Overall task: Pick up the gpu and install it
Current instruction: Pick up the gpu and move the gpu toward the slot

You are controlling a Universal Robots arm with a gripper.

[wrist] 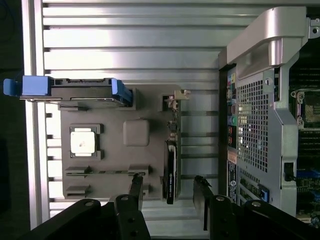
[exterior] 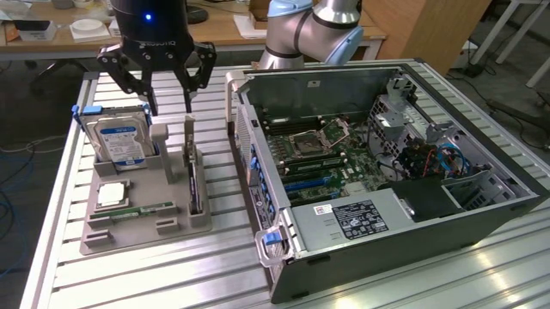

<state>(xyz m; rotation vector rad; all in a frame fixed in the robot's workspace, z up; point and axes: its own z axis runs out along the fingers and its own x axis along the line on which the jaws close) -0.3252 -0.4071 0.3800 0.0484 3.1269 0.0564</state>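
Wrist view shows the spread pincer [wrist: 169,182] straddling the gpu [wrist: 170,170]; exterior view places it just above.

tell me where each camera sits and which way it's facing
Exterior view: sits off the arm, raised, looking down across the slatted table at the grey tray and open computer case; the hand and arm joints show.
Wrist view: sits on the wrist, looking straight down past the open hand's fingers at the tray, with the gpu below, between them.
Shared: hand, tray, gpu, hard drive, case.
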